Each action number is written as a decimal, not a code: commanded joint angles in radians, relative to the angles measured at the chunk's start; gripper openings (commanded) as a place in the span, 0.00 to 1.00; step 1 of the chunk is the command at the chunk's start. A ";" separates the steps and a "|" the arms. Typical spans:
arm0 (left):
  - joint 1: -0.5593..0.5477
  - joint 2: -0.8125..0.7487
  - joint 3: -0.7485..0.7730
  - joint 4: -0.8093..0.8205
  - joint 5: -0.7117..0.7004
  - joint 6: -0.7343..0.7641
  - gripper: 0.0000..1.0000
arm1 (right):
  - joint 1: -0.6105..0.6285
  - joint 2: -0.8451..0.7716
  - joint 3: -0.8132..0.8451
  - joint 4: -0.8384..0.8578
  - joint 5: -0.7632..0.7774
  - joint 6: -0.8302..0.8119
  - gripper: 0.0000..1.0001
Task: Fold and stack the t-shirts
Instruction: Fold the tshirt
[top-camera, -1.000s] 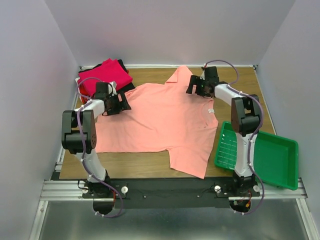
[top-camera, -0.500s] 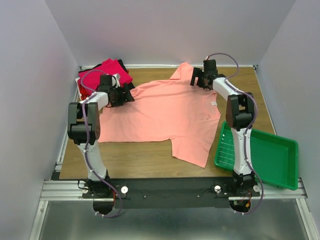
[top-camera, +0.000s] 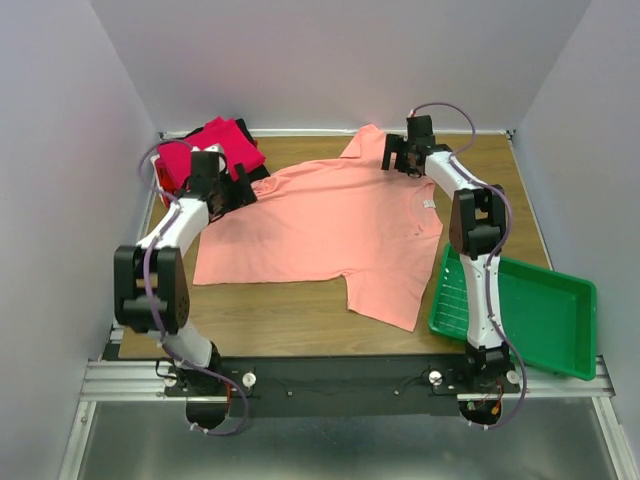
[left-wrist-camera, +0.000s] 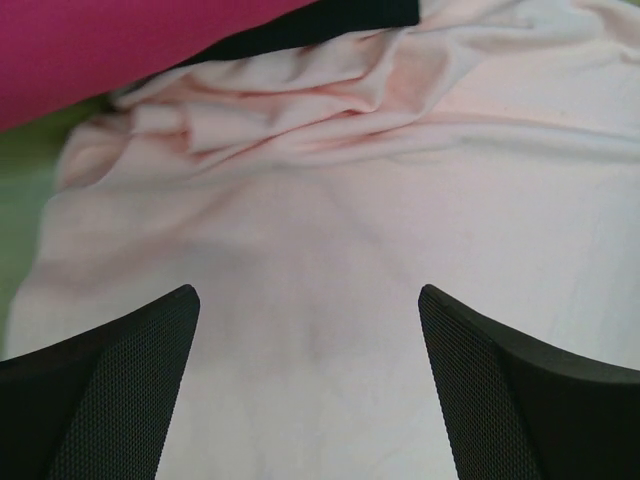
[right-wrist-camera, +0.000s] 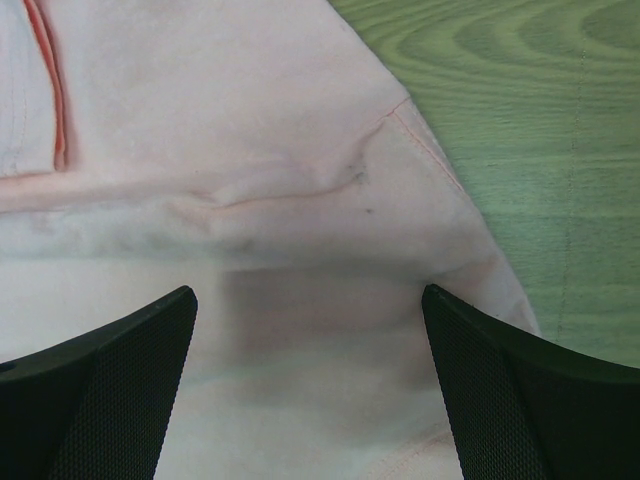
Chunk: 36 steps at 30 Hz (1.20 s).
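The salmon-pink cloth t-shirt (top-camera: 320, 230) lies spread flat on the wooden surface (top-camera: 290, 320), its near sleeve just beside the green plastic tray (top-camera: 560, 330), which shows no shirt inside. It looks light, limp and quick to bunch, so seamed edges seem the best hold. The left gripper (left-wrist-camera: 308, 300) and right gripper (right-wrist-camera: 309, 295) hover over it, fingers wide. The folded magenta, red and black shirts (top-camera: 205, 150) sit well apart from the tray.

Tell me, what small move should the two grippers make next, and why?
Probably lift both clear, ready to fold: the pink shirt lies spread flat, and the left gripper and right gripper stand open over its far edge, holding nothing.
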 joint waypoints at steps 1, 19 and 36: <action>0.003 -0.195 -0.128 -0.134 -0.318 -0.159 0.98 | -0.007 -0.054 -0.008 -0.060 -0.018 -0.052 1.00; 0.193 -0.573 -0.532 -0.302 -0.474 -0.532 0.81 | -0.008 -0.409 -0.339 -0.057 -0.012 0.040 1.00; 0.268 -0.513 -0.622 -0.167 -0.432 -0.515 0.61 | -0.007 -0.535 -0.433 -0.050 -0.063 0.087 1.00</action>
